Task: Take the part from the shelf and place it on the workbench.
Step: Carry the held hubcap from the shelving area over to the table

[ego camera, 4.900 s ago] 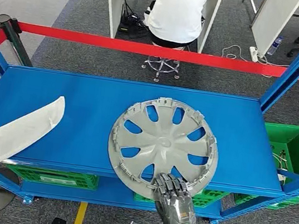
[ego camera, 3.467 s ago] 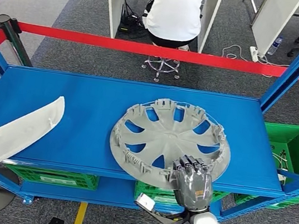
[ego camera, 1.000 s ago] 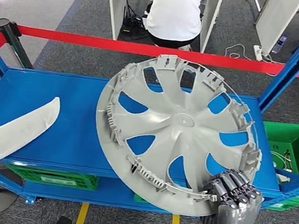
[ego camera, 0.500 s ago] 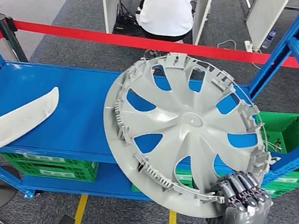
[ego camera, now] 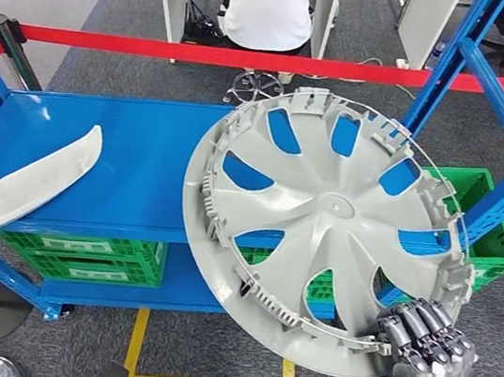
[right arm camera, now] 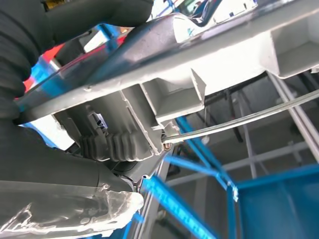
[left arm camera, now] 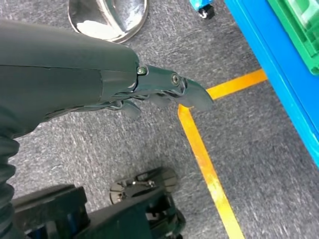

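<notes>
Right robot hand (ego camera: 423, 366) is gripping the hubcap (ego camera: 328, 228) at its near rim, fingers (ego camera: 422, 326) curled over the edge. Hubcap is off the shelf (ego camera: 130, 170), in the air, tilted, inner side facing my head camera, hanging over the shelf's front edge and the floor (ego camera: 211, 348) below. Left robot hand (left arm camera: 112, 84) hangs by my side over the carpet, nothing in it, fingers only loosely bent.

Handling, my read:
- Thin moulded plastic, so light, but wide. One-point hold at the rim means a long lever, so expect it to sag or swing on any turn.
- Likely flexes a bit across the disc. The rim clips (ego camera: 269, 297) and the wire retaining ring (right arm camera: 240, 119) look like the fragile bits; don't knock them on the shelf's blue posts (ego camera: 454, 62).
- Smooth painted face, probably slippery. Rim lip is the only real purchase for one hand. The spoke openings (ego camera: 246, 173) would be a second option.
- A second hold on the opposite rim would steady it, if the left hand can reach.

Looks: silver-grey round wheel cover, spokes radiating from a small centre boss, teardrop cutouts showing blue shelf and green crates (ego camera: 82, 253) through them, ribbed clips all round the edge.

Also around: a white curved panel (ego camera: 39, 178) on the shelf's left end, well apart from the hubcap. Red barrier tape (ego camera: 184, 48) behind the shelf, and a person (ego camera: 269, 2) seated beyond it.

Workbench not visible to me yet.
</notes>
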Tool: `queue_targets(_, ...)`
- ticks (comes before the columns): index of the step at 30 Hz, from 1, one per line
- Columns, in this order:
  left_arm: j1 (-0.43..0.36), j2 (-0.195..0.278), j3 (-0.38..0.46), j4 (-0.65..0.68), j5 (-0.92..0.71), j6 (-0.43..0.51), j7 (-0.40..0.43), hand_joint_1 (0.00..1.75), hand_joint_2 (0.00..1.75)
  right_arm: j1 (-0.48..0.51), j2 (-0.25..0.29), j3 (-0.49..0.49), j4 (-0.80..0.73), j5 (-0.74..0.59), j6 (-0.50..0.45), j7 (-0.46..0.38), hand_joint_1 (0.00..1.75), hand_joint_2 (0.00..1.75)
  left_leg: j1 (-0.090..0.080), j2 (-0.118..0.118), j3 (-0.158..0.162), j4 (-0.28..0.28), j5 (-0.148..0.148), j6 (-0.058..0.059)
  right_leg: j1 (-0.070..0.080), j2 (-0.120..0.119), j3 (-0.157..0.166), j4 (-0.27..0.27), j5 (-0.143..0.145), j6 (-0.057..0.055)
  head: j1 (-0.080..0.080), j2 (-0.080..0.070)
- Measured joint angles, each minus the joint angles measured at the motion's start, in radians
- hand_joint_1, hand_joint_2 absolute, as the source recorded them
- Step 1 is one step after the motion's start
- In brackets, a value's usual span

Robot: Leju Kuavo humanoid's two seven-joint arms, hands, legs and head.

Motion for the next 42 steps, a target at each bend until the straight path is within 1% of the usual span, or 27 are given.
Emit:
queue_targets(2,0.001,0.002,-0.004,0.0,0.0,0.0,0.0,0.0,1.75,0.001,0.0,-0.004,-0.007,0.004,0.0,0.002,1.75,1.75,0.003,-0.001,-0.009,0.006,-0.009,-0.013,-0.002,0.004,-0.017,0.0,0.018,-0.02,0.0,0.0)
queue_targets(4,0.002,0.003,-0.01,0.0,0.0,0.0,0.0,0.0,1.75,0.002,0.0,-0.006,-0.012,0.006,0.0,0.003,1.75,1.75,0.005,-0.01,-0.035,0.072,-0.087,-0.024,-0.005,0.008,-0.039,-0.003,0.044,-0.038,-0.003,0.0)
queue_targets(6,0.002,0.003,-0.013,0.0,0.0,0.0,0.0,0.0,1.75,0.003,0.0,-0.008,-0.014,0.007,0.0,0.005,1.75,1.75,0.006,-0.016,-0.068,0.2,-0.183,-0.03,-0.005,0.015,-0.069,-0.002,0.07,-0.043,-0.005,0.0)
queue_targets(7,0.002,0.004,-0.013,0.0,0.0,0.0,0.001,0.0,1.75,0.004,0.0,-0.01,-0.014,0.01,0.0,0.006,1.75,1.75,0.006,-0.017,-0.076,0.253,-0.205,-0.032,-0.005,0.018,-0.084,-0.001,0.082,-0.042,-0.005,0.0)
queue_targets(9,0.001,0.004,-0.014,0.0,0.0,0.0,0.004,0.0,1.75,0.006,0.0,-0.012,-0.016,0.02,0.0,0.009,1.75,1.75,0.006,-0.018,-0.048,0.27,-0.183,-0.031,-0.005,0.024,-0.115,0.0,0.105,-0.039,-0.005,0.0)
queue_targets(11,-0.002,0.004,-0.016,0.0,-0.002,-0.002,0.01,0.0,1.75,0.007,0.0,-0.013,-0.022,0.035,0.0,0.013,1.75,1.75,0.006,-0.026,0.044,0.158,-0.135,-0.025,-0.005,0.032,-0.141,0.002,0.128,-0.033,-0.005,0.0)
queue_targets(13,-0.006,0.004,-0.018,0.0,-0.006,-0.006,0.017,0.0,1.75,0.008,0.0,-0.013,-0.034,0.05,0.0,0.021,1.75,1.75,0.005,-0.04,0.136,0.017,-0.133,-0.015,-0.004,0.038,-0.159,0.002,0.15,-0.023,-0.004,0.0)
queue_targets(15,-0.011,0.004,-0.021,0.0,-0.01,-0.011,0.025,0.0,1.75,0.01,0.001,-0.012,-0.044,0.066,0.0,0.034,1.75,1.75,0.001,-0.045,0.162,-0.036,-0.143,-0.003,-0.004,0.042,-0.166,-0.003,0.172,-0.011,-0.006,0.0)
queue_targets(17,-0.014,0.002,-0.024,0.0,-0.017,-0.016,0.034,0.0,1.75,0.014,0.001,-0.011,-0.053,0.085,0.0,0.054,1.75,1.75,0.001,-0.037,0.144,-0.034,-0.125,0.011,-0.007,0.042,-0.175,-0.003,0.177,0.001,-0.009,0.0)
queue_targets(18,-0.016,0.002,-0.027,0.0,-0.021,-0.017,0.039,0.0,1.75,0.017,0.001,-0.011,-0.057,0.097,0.0,0.067,1.75,1.75,0.002,-0.033,0.134,-0.034,-0.114,0.02,-0.008,0.038,-0.186,0.014,0.154,0.006,-0.007,0.0)
queue_targets(19,-0.018,0.001,-0.029,0.0,-0.024,-0.018,0.042,0.0,1.75,0.02,0.001,-0.01,-0.061,0.11,0.0,0.082,1.75,1.75,0.004,-0.028,0.122,-0.035,-0.102,0.026,-0.008,0.032,-0.201,0.053,0.111,0.01,-0.005,0.0)
queue_targets(21,-0.021,0.001,-0.036,0.0,-0.03,-0.018,0.049,0.0,1.75,0.025,0.001,-0.003,-0.07,0.139,0.0,0.117,1.75,1.75,0.002,-0.02,0.095,-0.034,-0.079,0.033,-0.009,0.024,-0.234,0.188,0.006,0.016,-0.001,0.0)
queue_targets(22,-0.023,0.001,-0.039,0.0,-0.034,-0.018,0.053,0.0,1.75,0.028,0.001,0.001,-0.075,0.151,0.0,0.132,1.75,1.75,0.001,-0.015,0.08,-0.033,-0.067,0.033,-0.009,0.023,-0.243,0.254,-0.023,0.019,-0.001,0.0)
queue_targets(23,-0.024,0.001,-0.042,0.0,-0.037,-0.018,0.056,0.0,1.75,0.031,0.001,0.005,-0.079,0.161,0.0,0.145,1.75,1.75,0.001,-0.01,0.065,-0.032,-0.056,0.033,-0.009,0.022,-0.24,0.296,-0.028,0.021,-0.001,0.0)
queue_targets(24,-0.025,0.001,-0.045,0.0,-0.041,-0.018,0.059,0.0,1.75,0.034,0.001,0.008,-0.083,0.167,0.0,0.153,1.75,1.75,0.0,-0.006,0.05,-0.03,-0.045,0.031,-0.009,0.022,-0.221,0.303,-0.012,0.021,-0.001,0.0)
queue_targets(26,-0.031,0.0,-0.052,-0.002,-0.049,-0.019,0.067,0.0,1.75,0.038,0.001,0.012,-0.091,0.177,0.0,0.164,1.75,1.75,0.0,0.0,0.024,-0.026,-0.025,0.025,-0.009,0.015,-0.126,0.203,0.033,0.019,-0.001,0.0)
queue_targets(28,-0.038,0.0,-0.061,-0.003,-0.057,-0.018,0.074,0.0,1.75,0.042,0.001,0.017,-0.102,0.185,0.0,0.171,1.75,1.75,-0.002,0.004,0.006,-0.023,-0.007,0.015,-0.005,0.0,-0.011,0.044,0.024,0.016,-0.002,0.0)
queue_targets(30,-0.043,0.0,-0.068,-0.003,-0.062,-0.018,0.079,0.0,1.75,0.047,0.002,0.02,-0.112,0.19,0.0,0.175,1.75,1.75,-0.003,0.008,-0.001,-0.026,0.013,0.006,0.001,-0.004,0.026,-0.033,0.005,0.008,-0.002,0.0)
queue_targets(32,-0.045,0.0,-0.075,-0.003,-0.064,-0.018,0.084,0.0,1.75,0.052,0.002,0.021,-0.119,0.192,0.0,0.177,1.75,1.75,0.0,0.008,-0.007,-0.028,0.02,-0.005,0.001,0.001,0.009,-0.038,0.02,-0.009,-0.001,0.0)
queue_targets(33,-0.044,0.0,-0.079,-0.003,-0.065,-0.019,0.085,0.0,1.75,0.053,0.003,0.022,-0.121,0.194,0.0,0.179,1.75,1.75,0.002,0.004,-0.016,-0.015,-0.001,-0.011,0.0,0.003,0.002,-0.039,0.03,-0.019,-0.002,0.0)
queue_targets(34,-0.044,0.0,-0.083,-0.004,-0.067,-0.019,0.087,0.0,1.75,0.053,0.003,0.022,-0.122,0.195,0.0,0.181,1.75,1.75,0.003,-0.003,-0.029,0.02,-0.039,-0.017,-0.002,0.005,-0.005,-0.04,0.041,-0.028,-0.004,0.0)
queue_targets(36,-0.045,0.001,-0.088,-0.004,-0.071,-0.019,0.088,0.0,1.75,0.055,0.003,0.023,-0.125,0.2,0.0,0.188,1.75,1.75,0.004,-0.014,-0.066,0.15,-0.14,-0.023,-0.003,0.01,-0.024,-0.037,0.059,-0.037,-0.006,0.0)
queue_targets(37,-0.046,0.001,-0.09,-0.004,-0.072,-0.019,0.088,0.0,1.75,0.057,0.003,0.023,-0.126,0.202,0.0,0.191,1.75,1.75,0.005,-0.016,-0.082,0.217,-0.175,-0.024,-0.003,0.013,-0.036,-0.036,0.068,-0.037,-0.006,0.0)
queue_targets(38,-0.046,0.001,-0.091,-0.004,-0.074,-0.019,0.089,0.0,1.75,0.059,0.003,0.023,-0.128,0.203,0.0,0.193,1.75,1.75,0.005,-0.017,-0.087,0.262,-0.189,-0.025,-0.004,0.016,-0.049,-0.034,0.076,-0.036,-0.006,0.0)
queue_targets(39,-0.046,0.002,-0.092,-0.004,-0.075,-0.019,0.09,0.0,1.75,0.061,0.003,0.023,-0.13,0.203,0.0,0.194,1.75,1.75,0.005,-0.017,-0.074,0.269,-0.182,-0.025,-0.005,0.02,-0.062,-0.031,0.083,-0.033,-0.006,0.0)
queue_targets(40,-0.047,0.002,-0.093,-0.004,-0.077,-0.019,0.09,0.0,1.75,0.064,0.003,0.023,-0.132,0.204,0.0,0.196,1.75,1.75,0.006,-0.018,-0.042,0.236,-0.159,-0.025,-0.006,0.024,-0.073,-0.027,0.09,-0.03,-0.006,0.0)
queue_targets(42,-0.05,0.001,-0.095,-0.005,-0.081,-0.019,0.091,0.0,1.75,0.067,0.003,0.023,-0.138,0.206,0.0,0.202,1.75,1.75,0.008,-0.03,0.056,0.098,-0.115,-0.022,-0.008,0.032,-0.094,-0.017,0.099,-0.02,-0.006,0.0)
